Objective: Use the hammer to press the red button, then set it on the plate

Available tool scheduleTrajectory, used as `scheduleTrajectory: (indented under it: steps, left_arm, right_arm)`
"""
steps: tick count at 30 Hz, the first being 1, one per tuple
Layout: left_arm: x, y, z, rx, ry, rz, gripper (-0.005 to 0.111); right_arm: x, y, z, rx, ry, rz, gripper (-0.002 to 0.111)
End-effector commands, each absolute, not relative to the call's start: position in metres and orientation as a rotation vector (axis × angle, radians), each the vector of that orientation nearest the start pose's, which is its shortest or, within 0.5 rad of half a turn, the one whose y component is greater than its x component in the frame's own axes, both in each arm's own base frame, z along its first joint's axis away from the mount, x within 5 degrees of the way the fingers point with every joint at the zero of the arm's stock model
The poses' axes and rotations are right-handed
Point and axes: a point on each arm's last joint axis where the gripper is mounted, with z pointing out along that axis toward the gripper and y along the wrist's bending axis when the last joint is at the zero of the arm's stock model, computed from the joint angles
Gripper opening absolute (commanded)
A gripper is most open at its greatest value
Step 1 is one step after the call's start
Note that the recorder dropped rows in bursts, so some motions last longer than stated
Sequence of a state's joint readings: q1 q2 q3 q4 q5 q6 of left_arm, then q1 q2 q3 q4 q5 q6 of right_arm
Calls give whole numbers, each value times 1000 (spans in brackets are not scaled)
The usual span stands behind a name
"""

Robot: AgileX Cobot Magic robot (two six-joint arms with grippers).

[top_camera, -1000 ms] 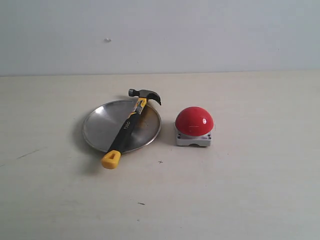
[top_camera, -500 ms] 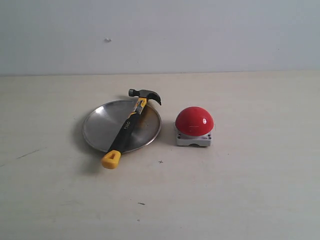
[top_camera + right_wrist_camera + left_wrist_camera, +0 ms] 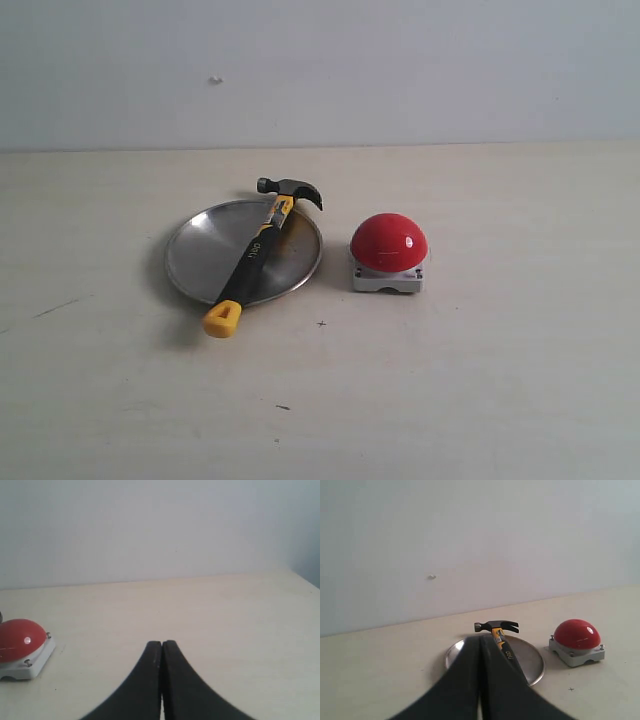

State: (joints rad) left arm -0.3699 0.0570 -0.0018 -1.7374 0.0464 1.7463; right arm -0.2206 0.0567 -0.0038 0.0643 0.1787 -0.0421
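The hammer (image 3: 252,257) lies across the silver plate (image 3: 200,255), its dark head past the far rim and its yellow looped end over the near rim. Just right of the plate sits the red button (image 3: 388,243) on its grey base. Neither gripper shows in the exterior view. In the left wrist view my left gripper (image 3: 480,639) is shut and empty, well short of the plate (image 3: 530,662) and hammer (image 3: 498,627), with the red button (image 3: 577,634) off to one side. My right gripper (image 3: 161,644) is shut and empty, with the red button (image 3: 21,636) far off to its side.
A pale wooden table (image 3: 480,380) carries everything, with a plain white wall (image 3: 400,70) behind it. A few small dark marks dot the tabletop near the front.
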Motion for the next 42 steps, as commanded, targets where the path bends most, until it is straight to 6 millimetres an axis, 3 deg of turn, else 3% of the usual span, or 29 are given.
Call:
scheduleTrajectory:
  steps: [1,4,26,42]
  left_arm:
    - [55,-26,211,322,1504,-327,0]
    - [55,-26,211,322,1504,-327,0]
    - [55,-26,211,323,1506,-323,0]
    - [54,-14,214,113,1469,-197,0]
  right_arm:
    - [55,-12,194,199,1685,-147,0]
    - [53,-12,187,187,1764,-167,0]
    - [53,-12,187,189,1766,-164,0]
    - [53,-12,187,189,1766,-164,0]
